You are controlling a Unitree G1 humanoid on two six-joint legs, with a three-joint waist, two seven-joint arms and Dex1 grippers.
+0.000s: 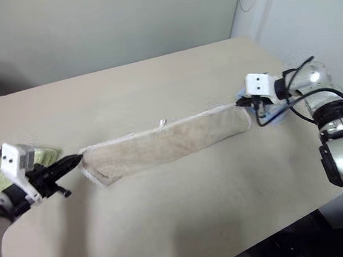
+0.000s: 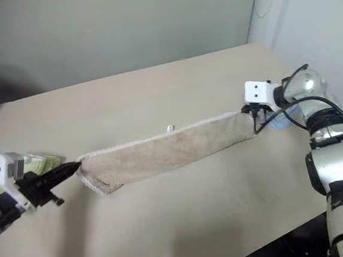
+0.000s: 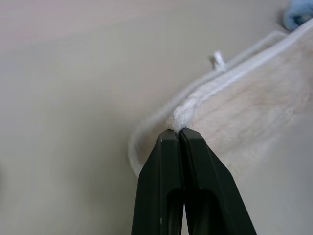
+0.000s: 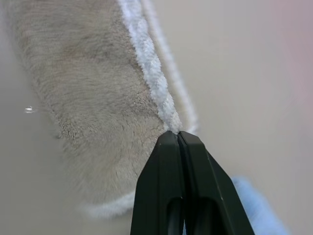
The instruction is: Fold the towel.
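Black claws (image 1: 72, 163), white camera blocks (image 1: 258, 85)

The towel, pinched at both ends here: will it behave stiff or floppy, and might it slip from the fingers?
Probably floppy: the towel hangs in a long folded band between the left gripper and the right gripper. It looks light for its size. Slipping seems unlikely: both grippers are shut on its white corded edging, which should give some purchase.

The left gripper (image 1: 77, 160), with 2 black fingers pressed flat together, reaches in low from the left on a white wrist, pinching a corded white edge. The right gripper (image 1: 245, 103), its 2 black fingers likewise clamped, angles down and leftward from a bent silver arm.
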